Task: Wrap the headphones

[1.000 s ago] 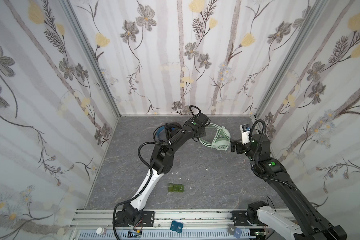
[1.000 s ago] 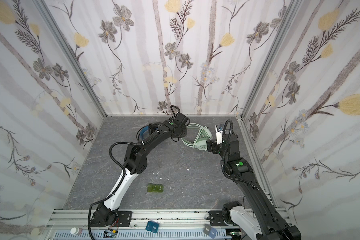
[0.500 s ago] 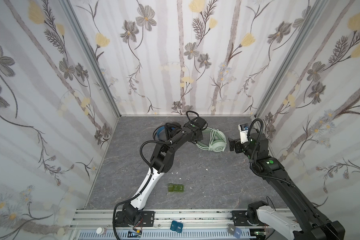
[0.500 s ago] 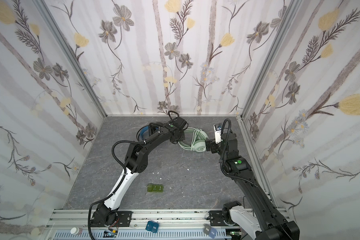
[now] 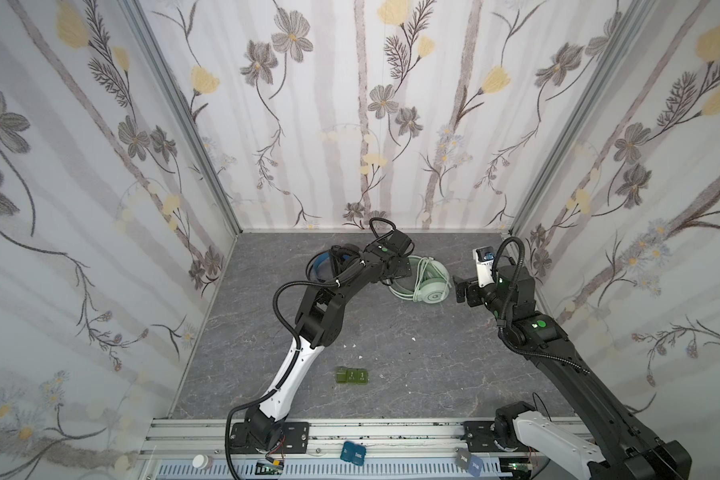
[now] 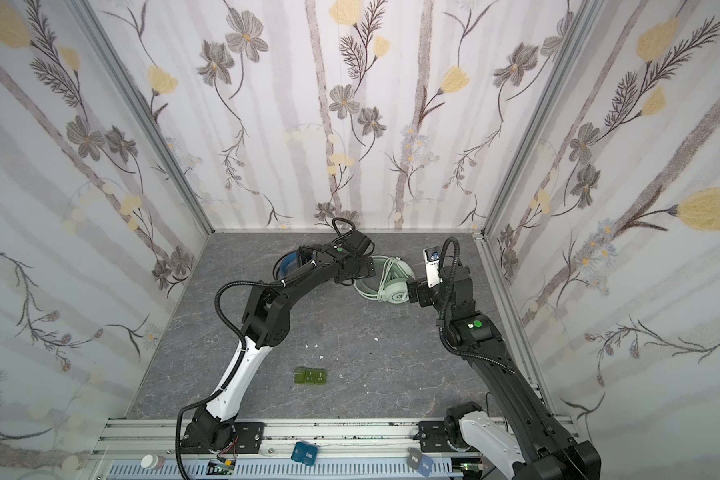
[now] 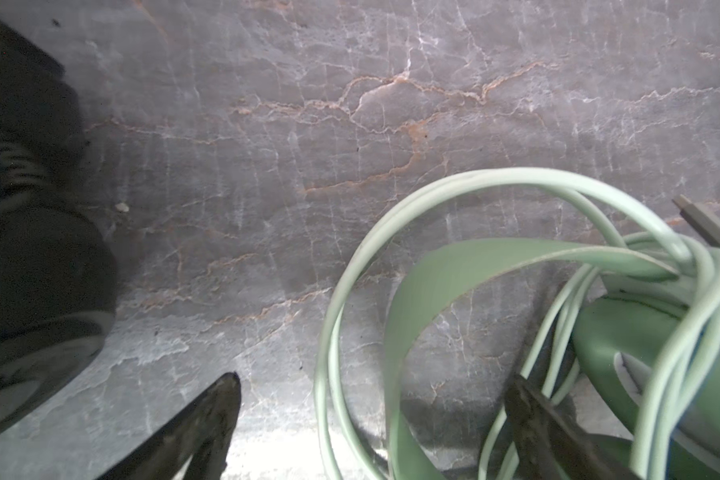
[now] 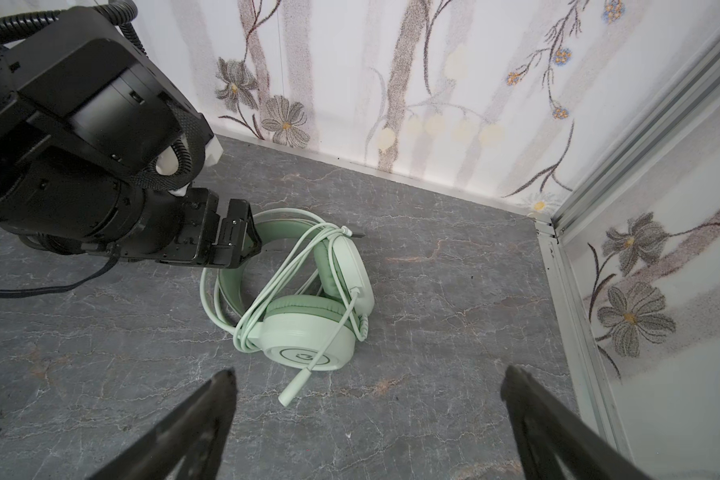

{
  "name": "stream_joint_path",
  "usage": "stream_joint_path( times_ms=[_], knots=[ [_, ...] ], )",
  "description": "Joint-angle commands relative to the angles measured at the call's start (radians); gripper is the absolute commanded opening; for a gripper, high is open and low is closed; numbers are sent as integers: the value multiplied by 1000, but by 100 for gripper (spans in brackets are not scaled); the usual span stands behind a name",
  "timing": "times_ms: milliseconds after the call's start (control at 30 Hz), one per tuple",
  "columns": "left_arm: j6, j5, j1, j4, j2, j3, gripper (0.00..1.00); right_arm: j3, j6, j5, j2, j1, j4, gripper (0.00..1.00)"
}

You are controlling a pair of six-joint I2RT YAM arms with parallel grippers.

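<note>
Both top views: mint-green headset [image 5: 422, 280] is lying on its side on the grey table [image 5: 391, 353] toward the back, between the two arms. Its cable [image 5: 412, 286] is looping over the ear cups. Left gripper [image 5: 400, 275] is hanging just over the headband end. Right gripper [image 5: 456, 286] is sitting just beside the near ear cup, apart from it. Black headset [image 5: 325, 266] is lying behind the left arm and is mostly hidden. Left wrist view: fingers [image 7: 213, 411] are standing spread wide. Slack cable loops [image 7: 337, 299] and the green headband [image 7: 454, 270] are passing between them, and nothing is being pinched. Right wrist view: fingers [image 8: 200, 419] are likewise spread, with only bare table between them. Several turns are crossing both cups, a grey plug tip [image 8: 354, 232] is poking out at the far side, and a pale stub [image 8: 294, 386] is resting on the table. A thin black cord [image 8: 38, 291] is trailing under the left arm. Judgement: the mint wrap is looking essentially done, though loose, and the headset is no longer in any grip. The black headset is probably still needing its wrap, if that cord is its own, which I cannot tell.
</note>
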State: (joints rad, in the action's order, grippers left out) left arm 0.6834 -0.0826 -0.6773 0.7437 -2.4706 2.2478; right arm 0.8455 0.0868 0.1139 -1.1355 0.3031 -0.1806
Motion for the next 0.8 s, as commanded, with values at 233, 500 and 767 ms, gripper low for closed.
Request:
stream_joint_path(
  times_ms=[233, 500, 767],
  knots=[
    [-102, -109, -73, -110, 300, -279, 100, -78, -94, -40, 54, -2, 60, 100],
    [-195, -403, -130, -242, 897, -952, 100, -222, -313, -11, 117, -86, 264, 100],
    [-279, -708, -14, -375, 1452, -1373, 100, -434, -336, 174, 36, -259, 688, 100]
  ],
)
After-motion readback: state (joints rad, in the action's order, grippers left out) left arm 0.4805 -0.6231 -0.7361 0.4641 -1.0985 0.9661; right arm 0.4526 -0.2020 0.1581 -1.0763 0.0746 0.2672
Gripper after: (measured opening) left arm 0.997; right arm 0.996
